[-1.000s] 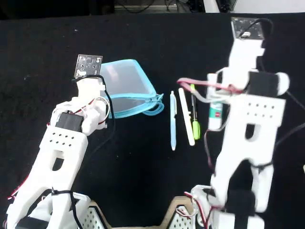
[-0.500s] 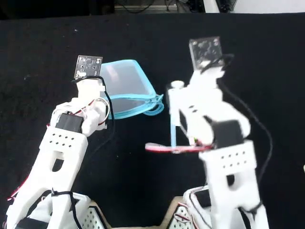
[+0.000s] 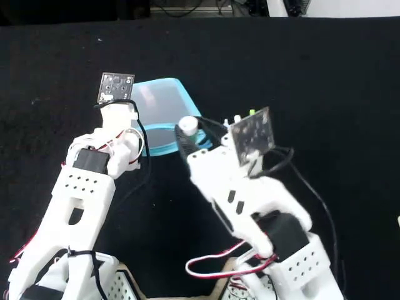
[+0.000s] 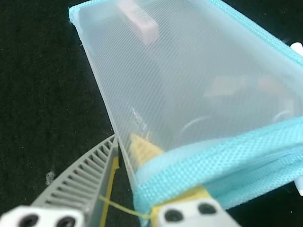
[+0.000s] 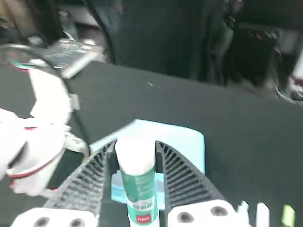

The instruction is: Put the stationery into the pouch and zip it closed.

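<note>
While the left claw (image 4: 127, 147) is pinched on the pouch (image 4: 189, 85), I read its two fingers as pressed together on the teal zip edge at one corner, mesh wall caught between them. In the high view that left claw (image 3: 135, 134) sits at the pouch's (image 3: 164, 107) near-left corner. The pouch lies on the black counter (image 3: 325, 75), and its zip side faces the arms. Through the mesh the left wrist view shows a pale pinkish block (image 4: 137, 15) and some faint shapes; I can't tell what they are.

The right claw (image 5: 136, 150) is clamped on a glue stick (image 5: 137, 176), ribbed fingers tight on both sides just under the white cap, green label below. The stick stands upright across the claw, cap end up. From above, the glue stick's cap (image 3: 187, 124) is over the pouch's zip edge, near its right end, and the right claw (image 3: 189, 134) is just behind it. In the right wrist view the pouch (image 5: 182, 141) lies just past the cap.

A white tip (image 3: 236, 117) and a green tip (image 3: 252, 113) poke out from behind the right arm's wrist camera, on the counter right of the pouch; the rest of them is hidden.
</note>
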`<state>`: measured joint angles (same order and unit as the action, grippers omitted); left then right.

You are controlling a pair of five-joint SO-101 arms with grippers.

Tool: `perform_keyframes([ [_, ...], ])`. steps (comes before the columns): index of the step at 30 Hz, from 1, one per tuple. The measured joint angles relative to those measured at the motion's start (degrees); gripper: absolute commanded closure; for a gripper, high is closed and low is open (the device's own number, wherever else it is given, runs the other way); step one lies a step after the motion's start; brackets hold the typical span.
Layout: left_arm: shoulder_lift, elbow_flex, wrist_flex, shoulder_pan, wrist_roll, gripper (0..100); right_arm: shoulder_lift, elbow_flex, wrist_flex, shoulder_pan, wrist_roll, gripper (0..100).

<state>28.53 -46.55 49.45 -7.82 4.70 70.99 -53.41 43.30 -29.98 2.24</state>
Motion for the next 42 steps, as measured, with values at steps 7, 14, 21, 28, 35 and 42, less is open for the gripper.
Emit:
perform_keyframes([
  [7, 0.00, 0.00, 0.00, 0.00, 0.00, 97, 2.20, -13.80, -21.63, -3.25, 0.00, 98.7],
  [14, 0.00, 0.00, 0.00, 0.00, 0.00, 97, 2.20, -28.13, -45.19, -3.25, 0.00, 98.7],
  [21, 0.00, 0.00, 0.00, 0.00, 0.00, 97, 2.29, -34.90, -52.66, -3.25, 0.00, 98.7],
  [28, 0.00, 0.00, 0.00, 0.00, 0.00, 97, 2.37, -36.92, -52.92, -3.34, 0.00, 98.7],
  [35, 0.00, 0.00, 0.00, 0.00, 0.00, 97, 7.30, -38.07, -49.67, -0.18, 0.00, 98.7],
  [42, 0.00, -0.09, 0.00, 0.00, 0.00, 97, 22.07, -38.33, -30.33, -0.18, 0.09, 98.7],
])
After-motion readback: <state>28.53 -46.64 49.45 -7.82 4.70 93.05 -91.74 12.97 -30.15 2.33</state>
